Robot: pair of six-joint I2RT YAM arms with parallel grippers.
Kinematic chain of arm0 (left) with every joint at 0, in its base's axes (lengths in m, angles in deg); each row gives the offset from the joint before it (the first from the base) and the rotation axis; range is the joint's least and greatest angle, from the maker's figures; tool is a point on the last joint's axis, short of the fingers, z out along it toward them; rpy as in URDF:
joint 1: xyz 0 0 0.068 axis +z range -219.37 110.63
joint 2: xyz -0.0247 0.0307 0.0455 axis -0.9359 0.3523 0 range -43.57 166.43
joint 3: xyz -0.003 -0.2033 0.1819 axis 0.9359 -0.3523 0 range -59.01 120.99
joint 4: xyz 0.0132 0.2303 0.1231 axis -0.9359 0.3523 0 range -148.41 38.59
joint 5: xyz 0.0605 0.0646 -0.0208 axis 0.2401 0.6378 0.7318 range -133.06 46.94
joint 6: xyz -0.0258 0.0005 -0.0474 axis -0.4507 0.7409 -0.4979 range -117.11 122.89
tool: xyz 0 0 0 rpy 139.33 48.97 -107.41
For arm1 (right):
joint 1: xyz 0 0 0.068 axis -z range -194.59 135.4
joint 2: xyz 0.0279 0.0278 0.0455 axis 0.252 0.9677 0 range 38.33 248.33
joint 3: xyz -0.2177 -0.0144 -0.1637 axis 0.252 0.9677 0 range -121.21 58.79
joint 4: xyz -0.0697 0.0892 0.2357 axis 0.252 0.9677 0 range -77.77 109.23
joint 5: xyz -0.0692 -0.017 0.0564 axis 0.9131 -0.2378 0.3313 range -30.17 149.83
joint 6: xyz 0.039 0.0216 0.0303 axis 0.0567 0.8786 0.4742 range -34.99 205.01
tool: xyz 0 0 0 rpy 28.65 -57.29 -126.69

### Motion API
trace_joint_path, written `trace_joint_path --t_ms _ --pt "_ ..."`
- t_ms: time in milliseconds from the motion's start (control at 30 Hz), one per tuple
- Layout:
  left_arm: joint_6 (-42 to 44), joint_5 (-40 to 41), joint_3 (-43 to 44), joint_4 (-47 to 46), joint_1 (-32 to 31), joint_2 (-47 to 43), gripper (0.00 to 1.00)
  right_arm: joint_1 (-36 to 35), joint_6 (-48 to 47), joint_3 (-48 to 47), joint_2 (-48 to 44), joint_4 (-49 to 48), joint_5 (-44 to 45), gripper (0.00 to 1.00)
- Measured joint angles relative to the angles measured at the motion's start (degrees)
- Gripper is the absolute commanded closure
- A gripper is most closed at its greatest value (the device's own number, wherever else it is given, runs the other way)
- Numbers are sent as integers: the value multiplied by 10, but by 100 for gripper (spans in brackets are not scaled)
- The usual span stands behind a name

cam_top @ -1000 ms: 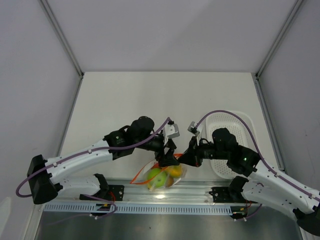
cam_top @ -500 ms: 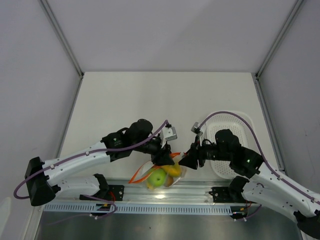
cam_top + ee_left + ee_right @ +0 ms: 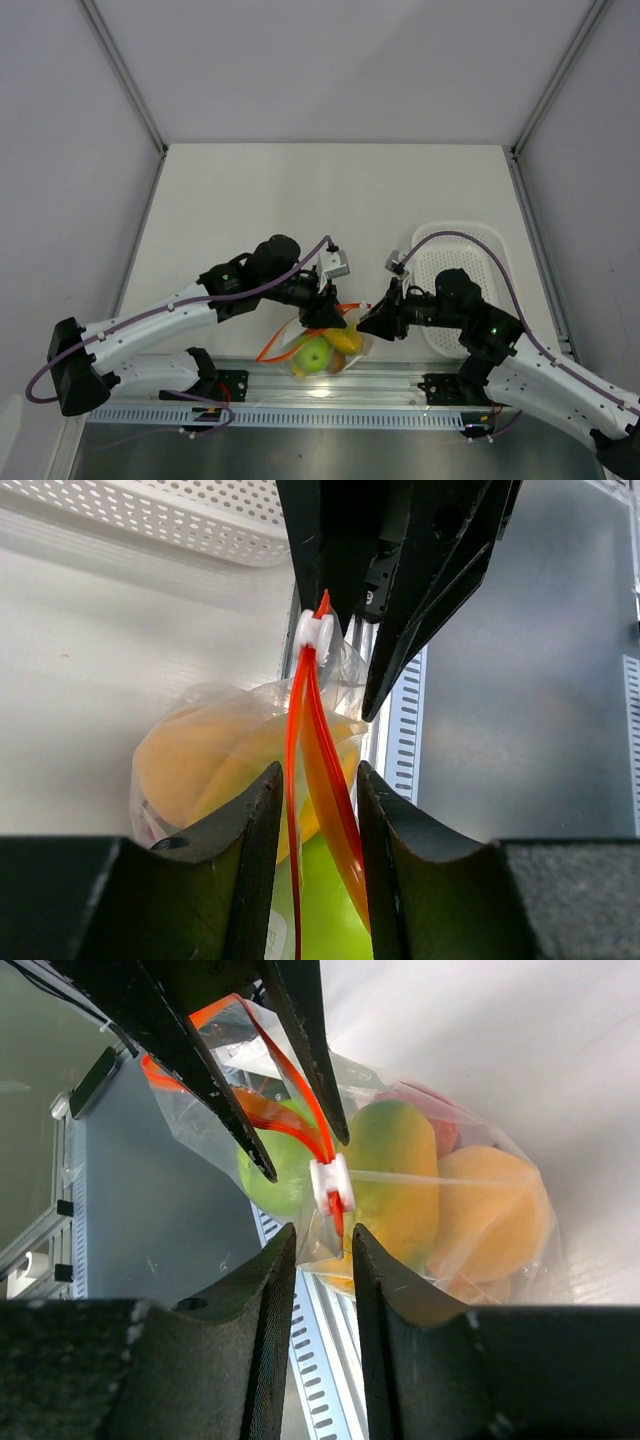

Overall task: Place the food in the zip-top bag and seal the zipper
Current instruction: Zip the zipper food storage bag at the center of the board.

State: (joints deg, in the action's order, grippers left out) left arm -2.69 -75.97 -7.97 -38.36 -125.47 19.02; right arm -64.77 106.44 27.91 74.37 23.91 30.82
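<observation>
The clear zip-top bag lies at the table's near edge, between my two grippers. It holds the food: a green fruit, yellow ones, an orange one and red pieces. The orange-red zipper has its two strips spread apart; they meet at a white slider. My left gripper straddles both strips with the jaws narrowly apart. My right gripper faces it, jaws narrowly apart around the bag's corner, just short of the slider.
The white perforated tray stands at the right, behind my right arm, and shows at the top of the left wrist view. A metal rail with slotted strips runs along the near edge under the bag.
Both grippers have hardly moved. The bag with the food has shifted slightly.
</observation>
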Motion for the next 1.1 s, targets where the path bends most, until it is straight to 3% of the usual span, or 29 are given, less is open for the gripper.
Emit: trace_joint_path --t_ms 233,400,533,733,967,1100 --pt "-3 -13 -9 -4 8 -2 63 7 0 1 15 -34 -2 70" --pt "-5 -20 -16 -6 12 -6 65 12 -3 1 15 -35 9 63" --pt "-5 -23 -16 -6 16 -7 73 16 -5 1 9 -34 14 62" --pt "-9 -33 -16 -9 18 -7 74 22 -6 2 5 -35 15 63" --pt "-10 -38 -16 -14 19 -7 74 31 -5 20 9 -54 9 72" --pt "-10 -42 -16 -15 19 -8 73 36 -5 24 12 -69 2 69"
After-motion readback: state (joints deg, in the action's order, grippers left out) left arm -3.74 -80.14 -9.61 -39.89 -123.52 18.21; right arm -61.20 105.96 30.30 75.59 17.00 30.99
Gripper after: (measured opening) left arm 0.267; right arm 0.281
